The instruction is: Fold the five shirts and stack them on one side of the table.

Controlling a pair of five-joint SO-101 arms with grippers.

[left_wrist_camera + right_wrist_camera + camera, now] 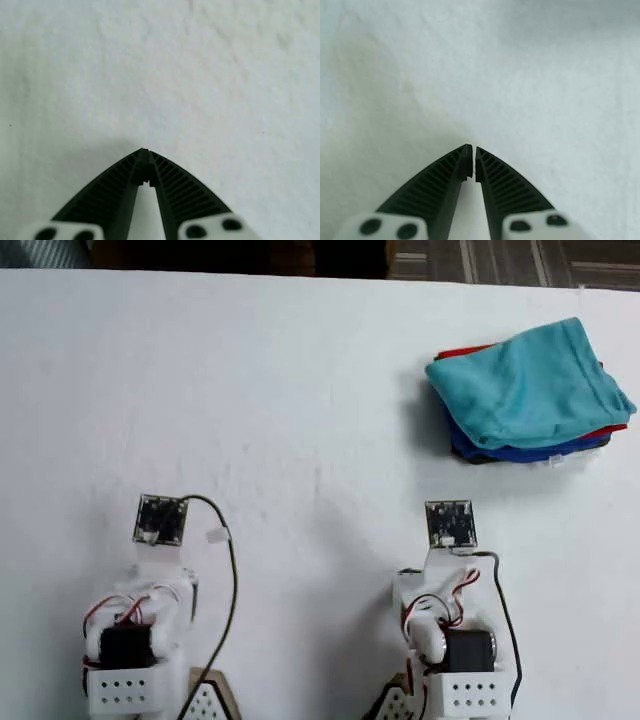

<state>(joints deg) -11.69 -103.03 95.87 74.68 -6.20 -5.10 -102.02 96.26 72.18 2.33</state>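
Note:
A stack of folded shirts (530, 395) lies at the back right of the white table (250, 390), a teal one on top with red, blue and dark layers showing beneath. Both arms sit drawn back at the table's front edge, well away from the stack. My left gripper (145, 152) is shut over bare tabletop with nothing in it. My right gripper (472, 150) hangs over bare tabletop too, its black ribbed fingers (445, 185) slightly apart at the tips and holding nothing.
The left arm's base (135, 660) and the right arm's base (450, 660) stand at the front edge. A dark cable (232, 580) loops beside the left arm. Dark floor shows past the table's far edge.

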